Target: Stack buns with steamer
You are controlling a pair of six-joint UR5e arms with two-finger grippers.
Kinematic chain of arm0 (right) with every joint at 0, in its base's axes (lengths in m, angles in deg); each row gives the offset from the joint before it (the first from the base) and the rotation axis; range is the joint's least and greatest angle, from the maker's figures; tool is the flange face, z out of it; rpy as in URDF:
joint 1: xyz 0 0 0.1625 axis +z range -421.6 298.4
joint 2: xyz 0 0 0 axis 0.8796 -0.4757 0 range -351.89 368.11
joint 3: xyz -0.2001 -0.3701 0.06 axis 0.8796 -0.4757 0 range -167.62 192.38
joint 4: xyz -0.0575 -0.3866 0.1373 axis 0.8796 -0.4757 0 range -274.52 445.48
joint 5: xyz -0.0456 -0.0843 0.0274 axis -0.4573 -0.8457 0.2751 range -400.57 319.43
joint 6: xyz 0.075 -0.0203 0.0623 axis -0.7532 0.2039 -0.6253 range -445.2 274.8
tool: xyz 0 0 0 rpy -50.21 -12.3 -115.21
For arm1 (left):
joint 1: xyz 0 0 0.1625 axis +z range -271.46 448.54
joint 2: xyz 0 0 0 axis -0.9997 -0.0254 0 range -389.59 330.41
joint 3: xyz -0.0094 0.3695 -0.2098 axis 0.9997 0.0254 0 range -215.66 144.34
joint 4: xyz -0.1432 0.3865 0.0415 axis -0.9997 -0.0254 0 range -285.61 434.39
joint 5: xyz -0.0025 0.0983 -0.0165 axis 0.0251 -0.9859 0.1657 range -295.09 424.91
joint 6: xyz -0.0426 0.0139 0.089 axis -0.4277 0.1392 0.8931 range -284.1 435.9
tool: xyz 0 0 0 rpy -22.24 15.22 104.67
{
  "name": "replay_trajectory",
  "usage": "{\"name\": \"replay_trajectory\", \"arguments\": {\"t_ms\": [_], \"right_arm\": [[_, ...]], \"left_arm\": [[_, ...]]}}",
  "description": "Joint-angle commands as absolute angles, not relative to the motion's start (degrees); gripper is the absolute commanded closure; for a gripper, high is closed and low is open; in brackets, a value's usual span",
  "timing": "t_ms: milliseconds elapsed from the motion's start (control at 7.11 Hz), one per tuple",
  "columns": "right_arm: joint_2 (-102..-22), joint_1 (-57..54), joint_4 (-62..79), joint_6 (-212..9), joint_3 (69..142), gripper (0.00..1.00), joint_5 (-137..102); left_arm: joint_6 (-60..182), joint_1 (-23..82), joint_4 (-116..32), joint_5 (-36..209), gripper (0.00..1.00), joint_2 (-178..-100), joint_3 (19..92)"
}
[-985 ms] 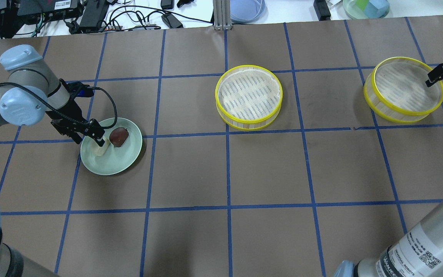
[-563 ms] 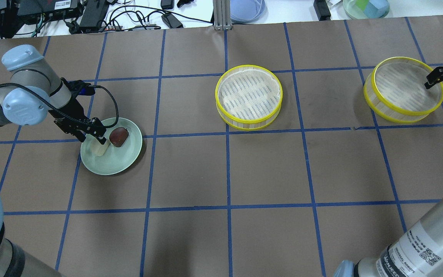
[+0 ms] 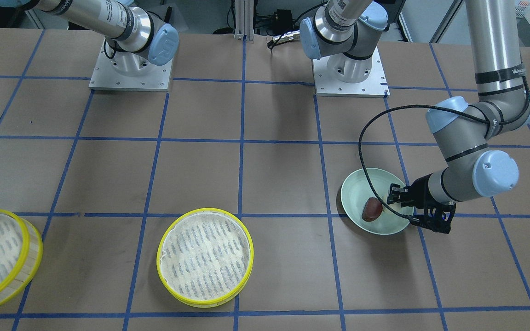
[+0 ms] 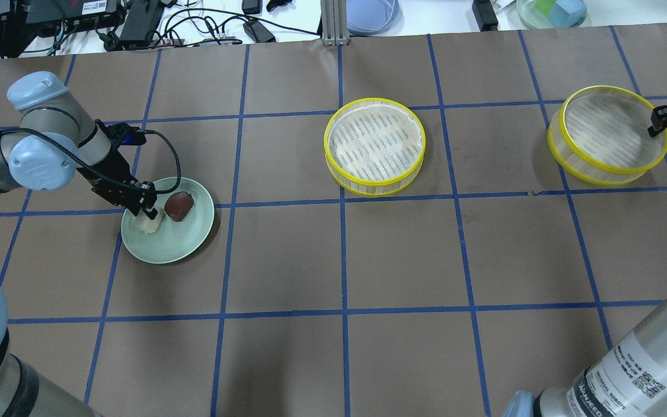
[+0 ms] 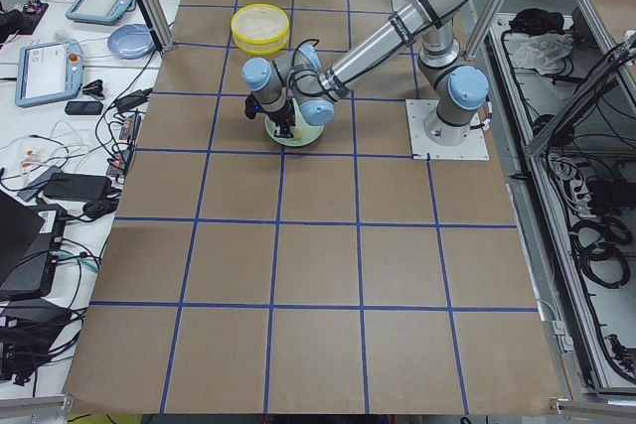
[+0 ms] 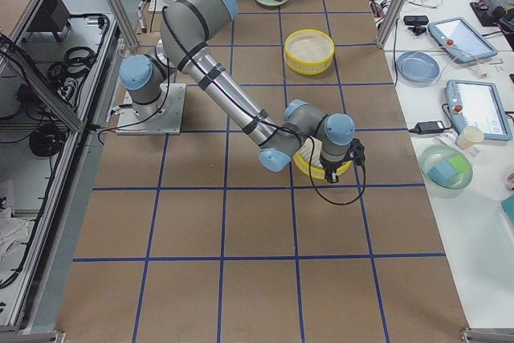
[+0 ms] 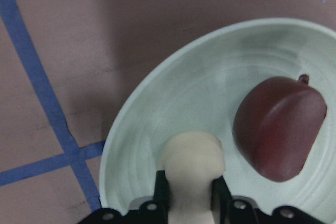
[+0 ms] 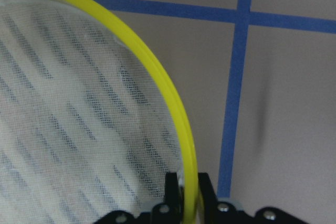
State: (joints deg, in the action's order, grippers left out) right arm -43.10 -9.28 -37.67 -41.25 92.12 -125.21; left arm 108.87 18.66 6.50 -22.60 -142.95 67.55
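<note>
Snugly around cream-white bun (image 7: pixel 191 153), left gripper (image 7: pixel 190 184)

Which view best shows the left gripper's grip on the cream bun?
Left wrist view: the left gripper is shut on the cream bun, on the plate. Overhead shows the bun partly covered by the gripper; front-facing mostly hides it; side views show it too small.

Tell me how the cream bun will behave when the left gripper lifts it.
Probably light: the cream bun is small against the plate. Its smooth, rounded skin may slip or squash in the left gripper. Gripped near one end, it could pivot.
</note>
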Motion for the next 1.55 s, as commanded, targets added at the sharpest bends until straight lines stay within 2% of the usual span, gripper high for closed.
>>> {"name": "replay_trajectory", "arguments": {"t_ms": [0, 281, 704, 1407], "right_arm": [[-43.5, -9.3, -37.7, -41.3, 92.5, 0.93, -125.3], [-43.9, -9.3, -37.7, -41.7, 92.5, 0.97, -125.3], [-46.7, -9.3, -37.3, -42.6, 92.6, 0.98, -125.2], [-49.4, -8.5, -36.7, -44.6, 92.8, 0.98, -125.7]], "left_arm": [[105.3, 18.7, 6.5, -22.4, 1.00, -141.7, 64.6], [93.1, 16.0, 6.1, -22.5, 1.00, -139.1, 60.0], [67.3, 3.7, 7.2, -22.0, 1.00, -137.9, 53.4], [42.5, -12.4, 26.0, -12.3, 1.00, -144.9, 52.7]]}}
